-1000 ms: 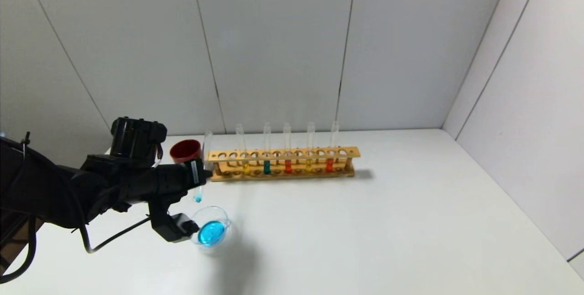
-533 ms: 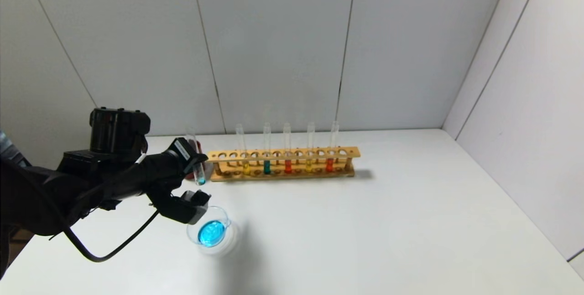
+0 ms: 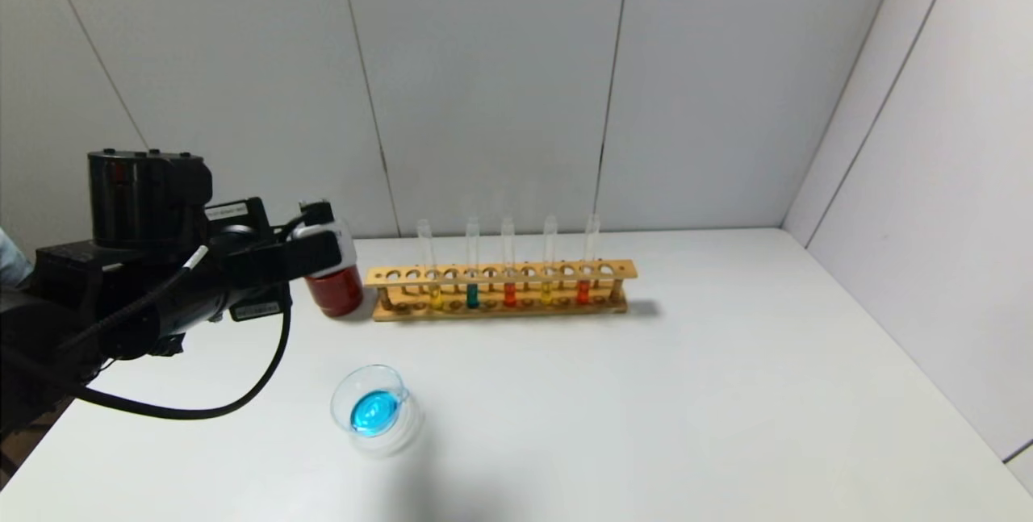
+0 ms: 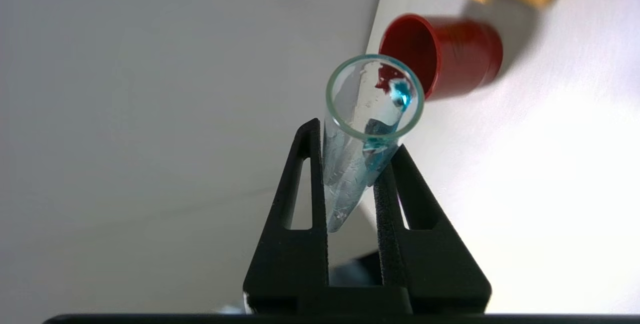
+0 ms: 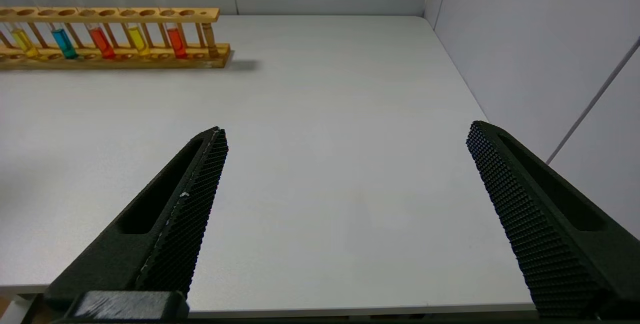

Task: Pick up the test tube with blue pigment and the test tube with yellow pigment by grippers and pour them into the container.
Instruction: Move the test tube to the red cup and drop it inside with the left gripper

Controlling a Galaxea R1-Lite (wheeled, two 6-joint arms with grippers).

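My left gripper [image 3: 325, 246] is raised above the table's far left, just in front of the dark red cup [image 3: 335, 293]. In the left wrist view it [image 4: 354, 138] is shut on the blue-pigment test tube [image 4: 350, 164], which holds only blue traces near its mouth. The clear glass container [image 3: 373, 409] sits on the table below and nearer me, with blue liquid in it. Two yellow-pigment tubes [image 3: 435, 296] [image 3: 546, 292] stand in the wooden rack [image 3: 500, 272]. My right gripper [image 5: 347, 131] is open and empty over the table's near right, outside the head view.
The rack also holds a teal tube [image 3: 472, 294] and two orange-red tubes [image 3: 509, 294] [image 3: 583, 292]. It also shows in the right wrist view [image 5: 110, 13]. The red cup [image 4: 450, 56] stands by the rack's left end. White walls close the back and right.
My left gripper has risen and swung back and left with the tube, from just above the container to in front of the red cup. The container keeps its blue liquid.
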